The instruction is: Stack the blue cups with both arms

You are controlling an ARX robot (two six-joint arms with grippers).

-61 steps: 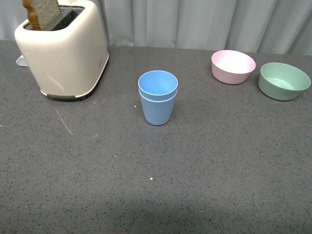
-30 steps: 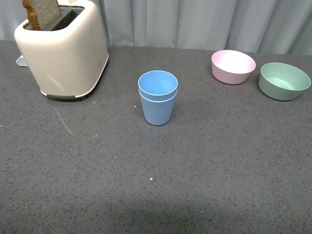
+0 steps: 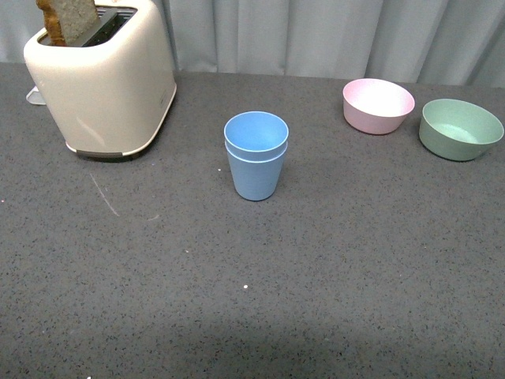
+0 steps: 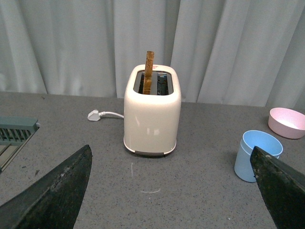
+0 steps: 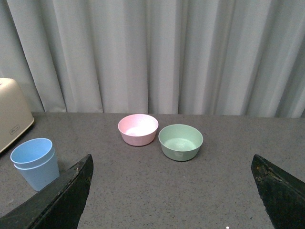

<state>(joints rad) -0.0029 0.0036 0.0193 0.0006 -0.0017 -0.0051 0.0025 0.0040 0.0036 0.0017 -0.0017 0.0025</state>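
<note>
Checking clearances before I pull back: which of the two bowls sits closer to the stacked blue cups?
The pink bowl. It sits between the stacked blue cups and the green bowl, which lies farther out toward the table's right edge.

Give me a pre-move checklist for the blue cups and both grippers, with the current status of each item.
1. Blue cups nested one inside the other: ok.
2. Stack upright on the table: ok.
3. Stack clear of the toaster, pink bowl and green bowl: ok.
4. Left gripper open, holding nothing: ok.
5. Right gripper open, holding nothing: ok.
6. Inner cup fully seated: cannot tell; its rim sits slightly above the outer rim.
</note>
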